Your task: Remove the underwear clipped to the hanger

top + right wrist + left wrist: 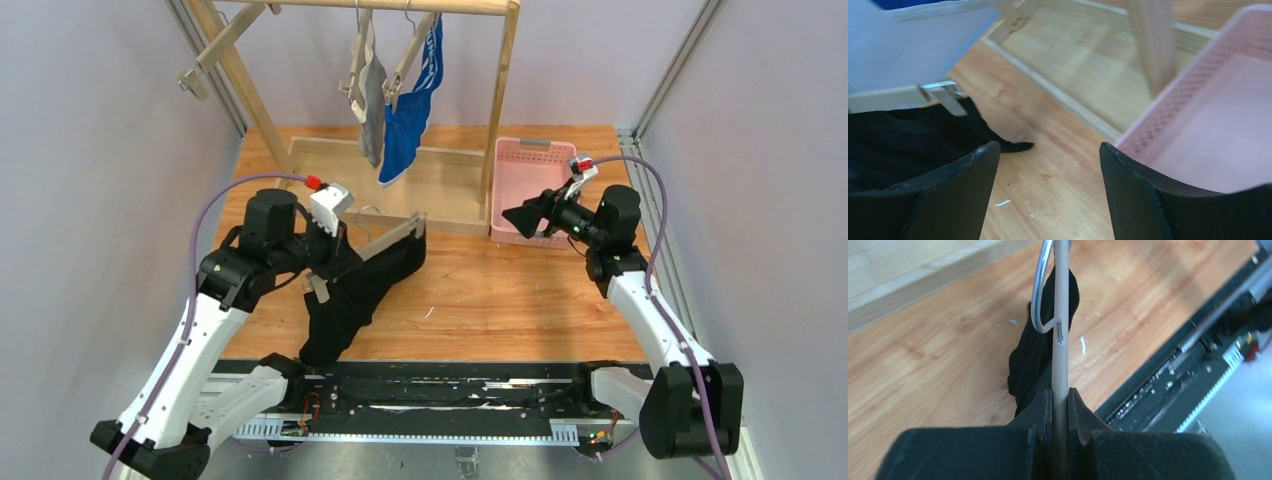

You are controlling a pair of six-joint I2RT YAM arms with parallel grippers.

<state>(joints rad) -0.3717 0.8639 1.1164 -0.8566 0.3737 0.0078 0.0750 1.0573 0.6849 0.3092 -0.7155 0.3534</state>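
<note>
My left gripper is shut on a beige hanger that holds the black underwear above the wooden table. In the left wrist view the hanger bar runs between my closed fingers, with the wire hook and the black cloth beyond. My right gripper is open and empty, near the pink basket. Its view shows the black underwear and the hanger's clip end at left. The grey underwear and the blue underwear hang clipped on hangers from the rack rail.
A wooden clothes rack with a base frame stands at the back of the table. The pink basket sits to its right. Grey walls close both sides. A black rail runs along the near edge.
</note>
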